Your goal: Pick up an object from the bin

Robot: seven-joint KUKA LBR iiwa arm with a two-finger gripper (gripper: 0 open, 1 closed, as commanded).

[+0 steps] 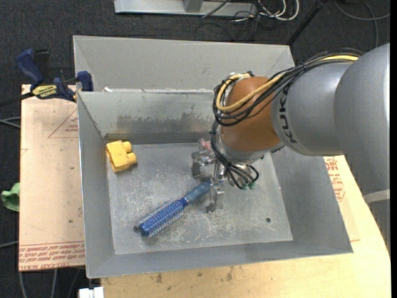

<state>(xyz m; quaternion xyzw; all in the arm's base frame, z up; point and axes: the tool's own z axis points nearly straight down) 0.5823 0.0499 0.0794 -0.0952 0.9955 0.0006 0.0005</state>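
A blue hairbrush (pixel 166 215) lies slantwise on the bin floor, bristle head toward the front left, handle pointing up to the right. My gripper (pixel 211 194) hangs low over the middle of the bin, right at the tip of the brush's handle, which reaches in beside its fingertips. A yellow block (pixel 120 155) sits near the back left of the floor, well apart from the gripper.
The arm with its orange-brown cover and cables comes in from the right and overhangs the back right of the bin. Bare floor lies at the front right and along the left wall.
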